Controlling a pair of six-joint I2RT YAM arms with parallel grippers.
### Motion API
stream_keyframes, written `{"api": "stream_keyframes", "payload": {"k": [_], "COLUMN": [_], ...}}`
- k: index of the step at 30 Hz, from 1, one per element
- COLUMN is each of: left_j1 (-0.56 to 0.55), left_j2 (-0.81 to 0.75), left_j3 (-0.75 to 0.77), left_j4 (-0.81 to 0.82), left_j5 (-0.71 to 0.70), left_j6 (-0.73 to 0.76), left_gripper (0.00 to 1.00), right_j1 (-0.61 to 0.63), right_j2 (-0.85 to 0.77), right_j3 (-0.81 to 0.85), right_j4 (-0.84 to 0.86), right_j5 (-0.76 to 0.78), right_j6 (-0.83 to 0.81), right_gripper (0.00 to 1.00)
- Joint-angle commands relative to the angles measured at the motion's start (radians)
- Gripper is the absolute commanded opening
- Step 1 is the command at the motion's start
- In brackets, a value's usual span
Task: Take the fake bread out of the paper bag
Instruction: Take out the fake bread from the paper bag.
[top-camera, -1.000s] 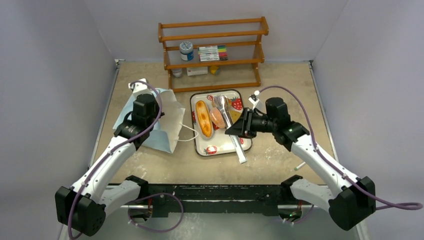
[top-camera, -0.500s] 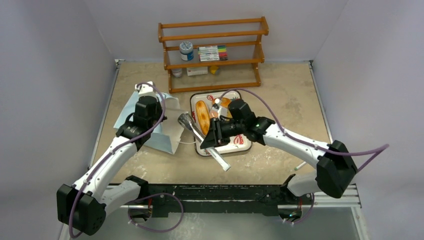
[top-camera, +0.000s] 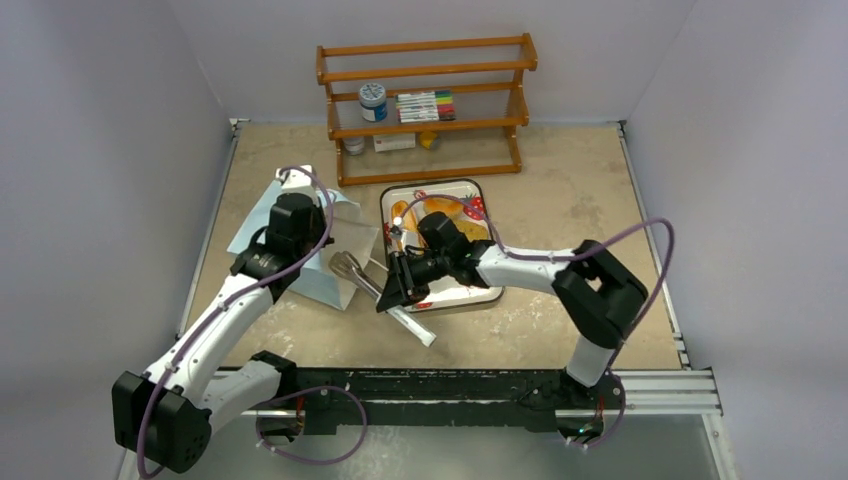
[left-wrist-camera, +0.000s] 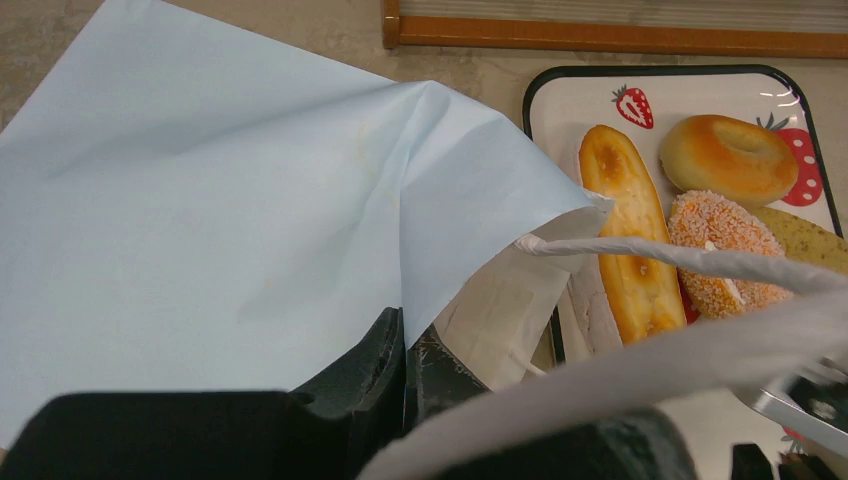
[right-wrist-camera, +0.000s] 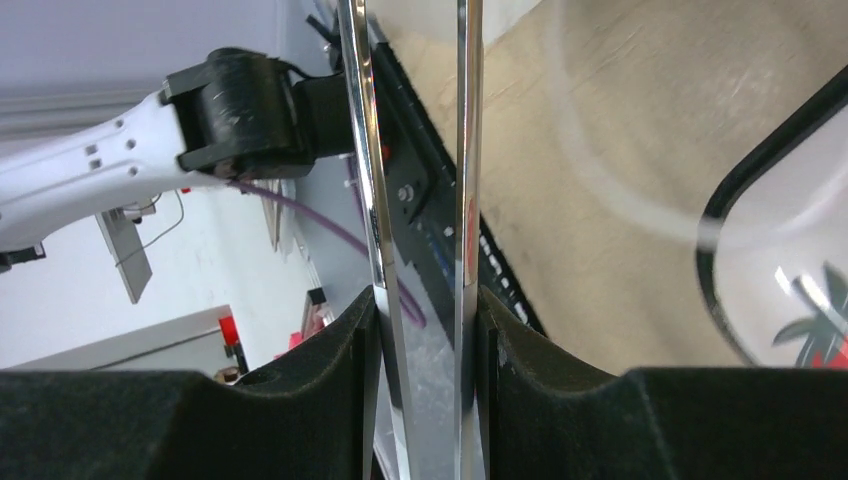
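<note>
Matt blue paper bag (left-wrist-camera: 200, 200) — mirror-bright metal tongs (right-wrist-camera: 466, 150), glossy tray (left-wrist-camera: 600, 105), wooden rack (top-camera: 425, 46)

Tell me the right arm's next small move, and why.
Probably ease the tongs a little further left, into the paper bag's open mouth. The right gripper is shut on the tongs, whose tips sit near that mouth, and the left gripper pinches the bag's edge. Some fake bread lies on the tray; whether any is inside the bag cannot be seen.
</note>
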Motion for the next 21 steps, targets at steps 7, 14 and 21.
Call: {"api": "stream_keyframes", "payload": {"k": [7, 14, 21], "left_j1": [0.006, 0.005, 0.006], "left_j2": [-0.077, -0.060, -0.036], "left_j3": [0.061, 0.064, 0.061], "left_j4": [-0.070, -0.088, -0.048], "left_j5": [0.044, 0.061, 0.084], "left_j6": [0.043, 0.028, 0.002], "left_gripper": [0.00, 0.00, 0.00], "right_j1": [0.012, 0.011, 0.011], "right_j2": [0.248, 0.334, 0.398], "right_j3": [0.238, 0.331, 0.398], "right_j4": [0.177, 0.151, 0.065], "right_j5": [-0.082, -0.094, -0.103], "right_j6": [0.026, 0.035, 0.017], "right_gripper": [0.37, 0.38, 0.40]}}
